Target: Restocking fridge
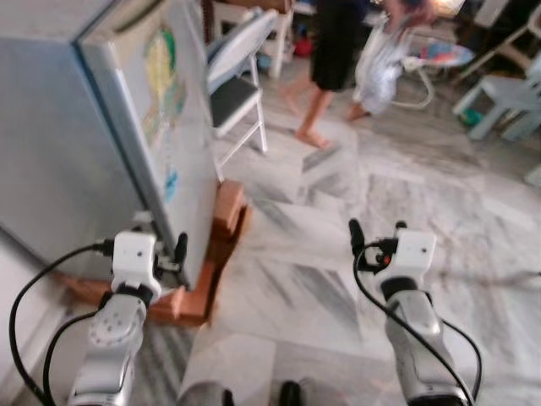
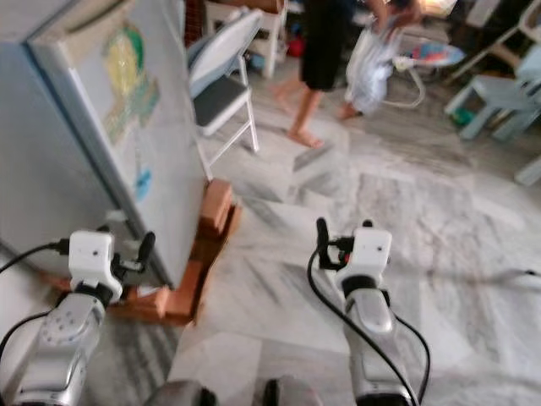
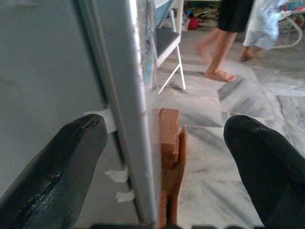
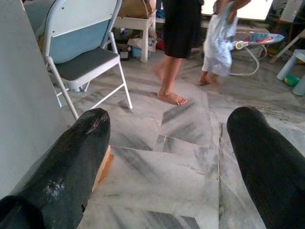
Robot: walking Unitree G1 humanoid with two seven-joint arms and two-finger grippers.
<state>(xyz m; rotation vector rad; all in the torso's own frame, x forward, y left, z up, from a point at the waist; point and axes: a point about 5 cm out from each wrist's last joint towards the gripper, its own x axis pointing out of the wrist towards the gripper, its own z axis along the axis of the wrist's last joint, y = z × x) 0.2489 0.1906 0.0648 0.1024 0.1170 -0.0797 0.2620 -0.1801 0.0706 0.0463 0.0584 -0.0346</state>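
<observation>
From the head cameras, a tall grey fridge (image 1: 76,144) with its door shut and colourful stickers on the front stands at the left, raised on orange-red bricks (image 1: 226,211). The left gripper (image 1: 161,249) hangs just in front of the fridge's near corner, fingers spread and holding nothing; the right gripper (image 1: 376,237) hovers over the white marble floor (image 1: 338,279), well apart from the fridge, also spread and empty. Farther back stand a grey and white folding metal chair (image 1: 232,80) and two people (image 1: 338,51) with bare feet (blurred). In the left wrist view, the two black fingers (image 3: 57,167) sit wide apart, framing the door edge of the fridge (image 3: 119,109), with the bricks (image 3: 169,138) beside it and the chair (image 3: 167,43) beyond. In the right wrist view, the black fingers (image 4: 71,162) are likewise spread over the marble floor (image 4: 162,167), with the chair (image 4: 86,52) at the far left and the people (image 4: 178,43) walking in the distance.
</observation>
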